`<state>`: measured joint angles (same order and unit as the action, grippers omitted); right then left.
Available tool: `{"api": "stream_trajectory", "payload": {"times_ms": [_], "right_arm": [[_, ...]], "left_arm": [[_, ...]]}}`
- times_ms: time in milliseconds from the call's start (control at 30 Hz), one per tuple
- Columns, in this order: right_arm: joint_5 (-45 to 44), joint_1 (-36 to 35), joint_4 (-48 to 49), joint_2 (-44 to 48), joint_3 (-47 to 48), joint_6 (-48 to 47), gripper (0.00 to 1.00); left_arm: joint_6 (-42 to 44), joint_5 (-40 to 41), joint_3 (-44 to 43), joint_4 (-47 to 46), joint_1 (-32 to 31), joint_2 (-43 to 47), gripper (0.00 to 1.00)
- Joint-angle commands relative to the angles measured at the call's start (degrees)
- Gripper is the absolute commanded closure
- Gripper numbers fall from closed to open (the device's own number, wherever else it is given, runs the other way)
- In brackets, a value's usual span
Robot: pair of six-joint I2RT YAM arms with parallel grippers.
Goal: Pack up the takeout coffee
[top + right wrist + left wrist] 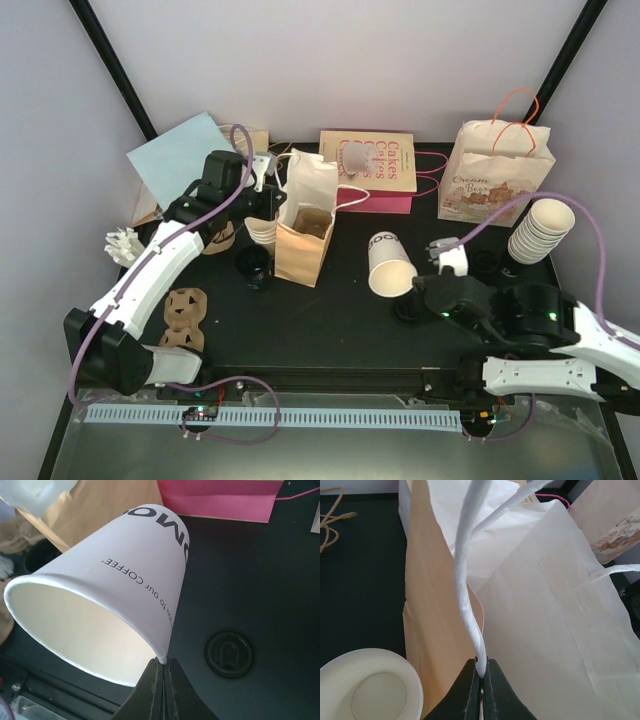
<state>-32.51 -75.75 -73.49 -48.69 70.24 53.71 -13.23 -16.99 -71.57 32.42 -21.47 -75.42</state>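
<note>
The cup (100, 595) hangs tipped on its side to the right of the bag, apparently clear of the table (280, 580), with its mouth toward the near edge and its base toward the back. Its wall carries printed lettering. The right gripper (161, 661) is pressed together on the rim, with the thin paper wall pinched between the fingertips. Judged from here, that hold suits carrying the cup sideways but gives little control over its tilt. The lid (228, 654) lies flat on the table near the cup and is not fitted, so capping appears not yet done. The bag (550, 610) stands upright to the left of the cup. The left gripper (481, 672) is clamped on its white handle (465, 590) and draws it upward, probably to steady the bag and keep its mouth open for loading. Something brown sits inside the bag (possibly a carrier, though the top view is too small to confirm). The left wrist view cuts off the bag's base and opening, so the width of the mouth cannot be judged there. In the top view the right arm partly covers the lid. A stack (540, 228) of spare cups stands well apart at the right rear and plays no part in the present hold.
</note>
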Motion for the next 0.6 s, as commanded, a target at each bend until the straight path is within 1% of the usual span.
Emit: {"api": "stream_trajectory", "payload": {"times_ms": [0,67,167,333,367,433,500,567], "right_arm": [[-4.3,0.2,-0.7,5.4,1.6,1.4,0.99],[-3.3,0.2,-1.2,5.6,1.9,0.7,0.99],[0.8,0.2,-1.6,3.1,1.4,-0.6,0.99],[11.6,0.2,3.3,-1.2,-2.9,-4.6,0.99],[12.6,0.3,4.5,-1.8,-4.1,-5.1,0.99],[16.8,0.4,6.9,-2.9,-6.2,-6.2,0.99],[21.3,1.9,8.4,-4.2,-8.1,-7.3,0.99],[27.0,4.9,10.6,-4.8,-10.3,-9.1,0.99]], "left_arm": [[1.7,-1.8,-2.6,-1.0,0.5,-1.5,0.98],[1.7,-1.3,-2.7,-1.0,0.6,-1.9,0.98],[1.7,-1.1,-2.8,-1.7,0.7,-2.3,0.98],[1.5,-1.4,-3.6,-2.3,0.8,-3.3,0.98],[1.5,-1.8,-3.8,-2.2,0.8,-3.5,0.97],[1.7,-2.5,-4.4,-1.6,0.9,-3.5,0.93],[2.0,-3.1,-5.0,-0.6,0.8,-3.3,0.85],[2.3,-3.5,-5.1,-0.2,0.9,-2.7,0.77]]}}
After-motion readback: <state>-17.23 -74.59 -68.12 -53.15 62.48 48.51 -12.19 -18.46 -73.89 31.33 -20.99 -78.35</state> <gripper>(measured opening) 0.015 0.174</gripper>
